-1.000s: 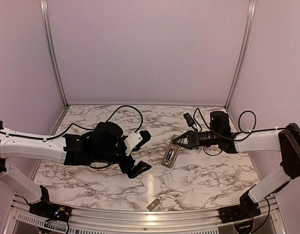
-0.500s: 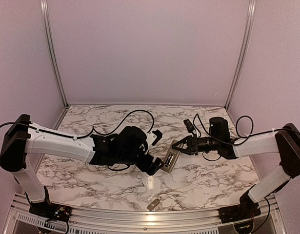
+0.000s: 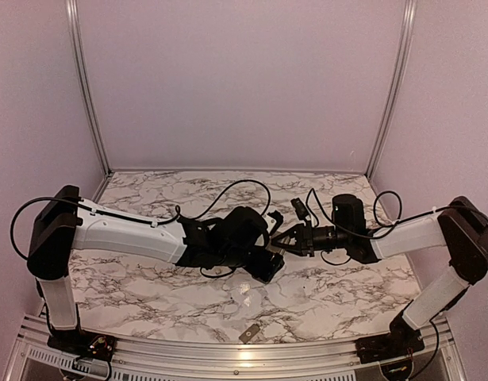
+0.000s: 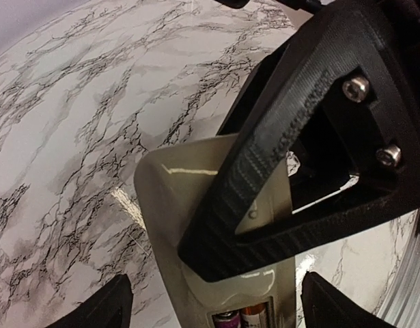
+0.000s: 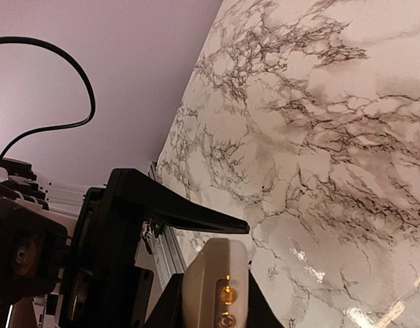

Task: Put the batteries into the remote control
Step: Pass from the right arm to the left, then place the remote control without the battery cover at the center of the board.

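At the marble table's (image 3: pixel 323 294) centre: right gripper (image 5: pixel 216 307) clamped on the remote control (image 4: pixel 165 205), back up, batteries (image 4: pixel 240 318) in its recess. Left gripper (image 4: pixel 220 311) spread wide, straddling the remote.

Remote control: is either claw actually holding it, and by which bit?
Yes: the right gripper is shut on the remote control near the end away from its batteries. The left gripper stands open over it, gripping nothing.

L hand (image 3: pixel 270 248) spread wide, R hand (image 3: pixel 285 240) clamped narrow, both stretched inward, tips prob. nearly touching.
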Controlling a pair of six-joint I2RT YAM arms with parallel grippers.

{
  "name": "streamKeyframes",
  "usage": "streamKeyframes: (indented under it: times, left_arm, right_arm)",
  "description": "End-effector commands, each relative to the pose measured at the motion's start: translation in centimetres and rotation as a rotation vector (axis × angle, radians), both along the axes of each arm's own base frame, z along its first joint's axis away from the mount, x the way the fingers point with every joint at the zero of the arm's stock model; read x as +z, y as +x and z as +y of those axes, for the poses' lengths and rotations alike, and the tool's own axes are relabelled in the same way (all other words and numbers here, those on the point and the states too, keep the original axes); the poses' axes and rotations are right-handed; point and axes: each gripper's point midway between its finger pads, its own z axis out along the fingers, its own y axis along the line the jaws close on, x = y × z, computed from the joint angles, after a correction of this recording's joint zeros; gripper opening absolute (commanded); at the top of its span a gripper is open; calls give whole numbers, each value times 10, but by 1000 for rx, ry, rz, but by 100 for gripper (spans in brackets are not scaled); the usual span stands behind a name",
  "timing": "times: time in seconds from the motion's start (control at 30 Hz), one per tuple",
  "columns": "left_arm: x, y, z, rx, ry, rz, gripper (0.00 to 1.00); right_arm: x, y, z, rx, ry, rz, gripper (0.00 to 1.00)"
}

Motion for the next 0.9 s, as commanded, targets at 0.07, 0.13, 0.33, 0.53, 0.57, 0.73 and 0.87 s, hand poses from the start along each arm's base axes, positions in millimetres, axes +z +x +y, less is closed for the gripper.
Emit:
streamKeyframes:
  times: [0.07, 0.13, 0.33, 0.53, 0.57, 0.73, 0.87]
  left_arm:
    - [-13, 2, 3, 18, 80, -3, 74]
    - [-14, 1, 2, 8, 88, -2, 61]
    - [-19, -2, 7, -25, 138, -1, 40]
    - [-35, -19, 18, -154, 250, 26, 37]
    - [-40, -22, 20, -173, 276, 33, 36]
    - [-65, -27, 30, -238, 390, 96, 36]
    - [-79, -27, 28, -262, 424, 131, 37]
  right_arm:
    - [16, 3, 6, -4, 39, -36, 0]
    - [15, 2, 6, -2, 40, -32, 0]
    - [12, 3, 4, -6, 29, -20, 21]
    - [3, 11, -21, -63, -6, -11, 52]
    - [0, 13, -28, -81, -20, -10, 54]
    - [-7, 18, -54, -143, -84, -38, 59]
    - [-12, 16, -64, -164, -111, -35, 59]
